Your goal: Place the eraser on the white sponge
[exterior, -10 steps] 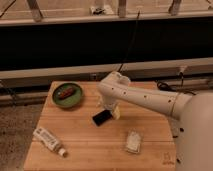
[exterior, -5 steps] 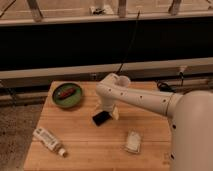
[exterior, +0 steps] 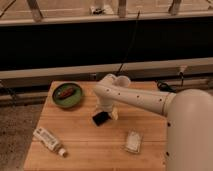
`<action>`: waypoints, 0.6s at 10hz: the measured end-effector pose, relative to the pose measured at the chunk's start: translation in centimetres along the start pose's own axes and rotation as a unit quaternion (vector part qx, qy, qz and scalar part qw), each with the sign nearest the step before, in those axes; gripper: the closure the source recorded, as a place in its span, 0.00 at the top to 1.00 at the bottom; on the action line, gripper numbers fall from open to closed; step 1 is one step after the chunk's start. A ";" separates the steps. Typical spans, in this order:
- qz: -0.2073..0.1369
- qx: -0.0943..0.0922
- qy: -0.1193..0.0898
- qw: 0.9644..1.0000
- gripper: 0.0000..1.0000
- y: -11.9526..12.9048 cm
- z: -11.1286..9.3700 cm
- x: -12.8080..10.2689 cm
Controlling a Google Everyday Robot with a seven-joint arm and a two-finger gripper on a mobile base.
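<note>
A black eraser [exterior: 100, 118] lies on the wooden table [exterior: 85, 145] near its middle. A white sponge [exterior: 133, 141] lies to the right and nearer the front. My gripper [exterior: 109, 113] hangs from the white arm [exterior: 135, 97] and sits right beside or over the eraser's right end. The arm hides much of the gripper.
A green plate [exterior: 67, 95] with a brown item on it stands at the back left. A white tube [exterior: 48, 140] lies at the front left. A dark wall with a rail runs behind the table. A cable hangs at the back.
The arm has shifted slightly; the eraser stays in about the same place on the table. The sponge, plate and tube have not moved.
</note>
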 end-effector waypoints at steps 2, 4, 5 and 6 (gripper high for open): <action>-0.002 -0.003 -0.002 1.000 0.80 -0.1 0.2 0.0; -0.002 -0.005 -0.003 1.000 0.80 -0.2 0.5 0.1; -0.003 -0.006 -0.004 1.000 0.80 -0.3 0.6 0.1; -0.002 -0.006 -0.006 1.000 0.80 -0.3 0.7 0.1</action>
